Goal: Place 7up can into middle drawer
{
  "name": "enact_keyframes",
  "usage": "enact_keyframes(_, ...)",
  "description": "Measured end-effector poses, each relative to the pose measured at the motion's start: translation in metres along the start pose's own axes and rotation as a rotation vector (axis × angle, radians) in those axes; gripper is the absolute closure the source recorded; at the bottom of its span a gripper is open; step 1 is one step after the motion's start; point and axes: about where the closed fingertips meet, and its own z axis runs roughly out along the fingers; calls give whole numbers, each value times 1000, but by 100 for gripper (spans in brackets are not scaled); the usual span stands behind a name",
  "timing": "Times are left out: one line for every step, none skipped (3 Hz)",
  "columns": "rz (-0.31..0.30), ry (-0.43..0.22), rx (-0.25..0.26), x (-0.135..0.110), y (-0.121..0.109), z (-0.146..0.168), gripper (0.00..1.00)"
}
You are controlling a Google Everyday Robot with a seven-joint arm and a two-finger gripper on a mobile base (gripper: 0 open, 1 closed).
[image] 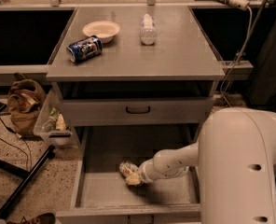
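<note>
One 7up can point(127, 167) inside open middle drawer point(100, 193), low near floor, left of centre. Gripper point(134, 179) inside drawer, touching can at its near side; whether clamped on can or released: cannot tell. White arm point(175, 161) reaches in from right. Above: upper drawer point(184, 111) shut, black handle point(138, 109). Cabinet top point(175, 55) carries blue can point(84, 48) on its side, bowl point(101, 30) just behind it, bottle point(148, 29) near centre.

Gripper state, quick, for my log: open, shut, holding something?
Gripper: in the middle drawer, at the 7up can; open or shut cannot be told.
</note>
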Motion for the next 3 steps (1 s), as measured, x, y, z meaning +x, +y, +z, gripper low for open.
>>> enact_keyframes(0,0,0,0,0,0,10)
enact_keyframes(0,0,0,0,0,0,0)
enact_keyframes(0,0,0,0,0,0,0)
